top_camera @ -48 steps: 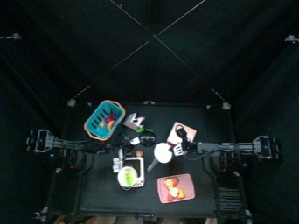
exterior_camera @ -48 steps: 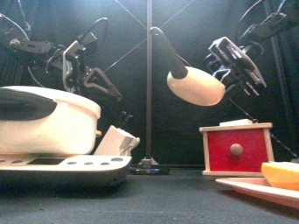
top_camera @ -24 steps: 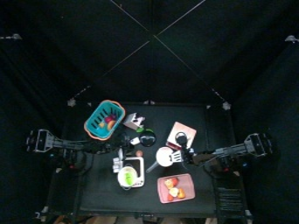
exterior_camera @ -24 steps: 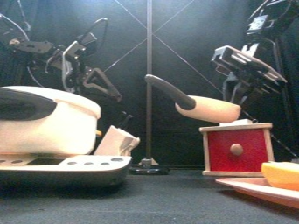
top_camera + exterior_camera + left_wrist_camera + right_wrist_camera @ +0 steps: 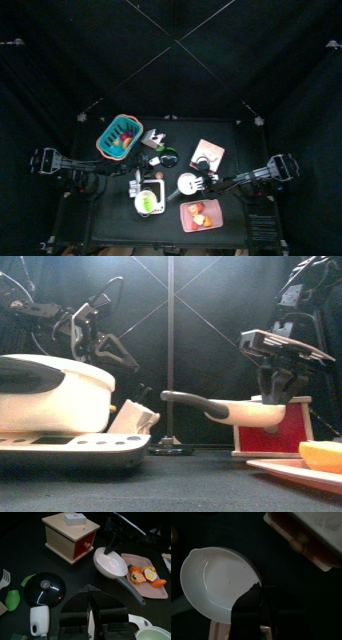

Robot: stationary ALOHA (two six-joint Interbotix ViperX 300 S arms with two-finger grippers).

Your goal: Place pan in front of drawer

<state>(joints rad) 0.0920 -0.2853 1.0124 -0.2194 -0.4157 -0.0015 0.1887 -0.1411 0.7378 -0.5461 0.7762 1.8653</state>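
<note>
The small round white pan (image 5: 254, 411) hangs level and low in front of the red-fronted drawer (image 5: 275, 428), with its dark handle pointing left. My right gripper (image 5: 278, 394) is shut on the pan's rim from above. In the right wrist view the jaws clamp the edge of the pan (image 5: 219, 582) beside the drawer (image 5: 308, 534). In the top view the pan (image 5: 189, 183) lies between the drawer (image 5: 207, 152) and the pink tray (image 5: 201, 214). My left gripper (image 5: 92, 609) is shut and empty, held high at the left (image 5: 100, 346).
A white cooker (image 5: 47, 391) fills the front left. The pink tray with food (image 5: 305, 468) lies at the front right. A teal basket (image 5: 118, 136) stands at the back left. A black lid (image 5: 44, 588) and a pale grey fork (image 5: 8, 587) lie near the left arm.
My right gripper has carried the pan down from high above the drawer to low in front of it, and the pan has tipped level. The left arm has not moved.
</note>
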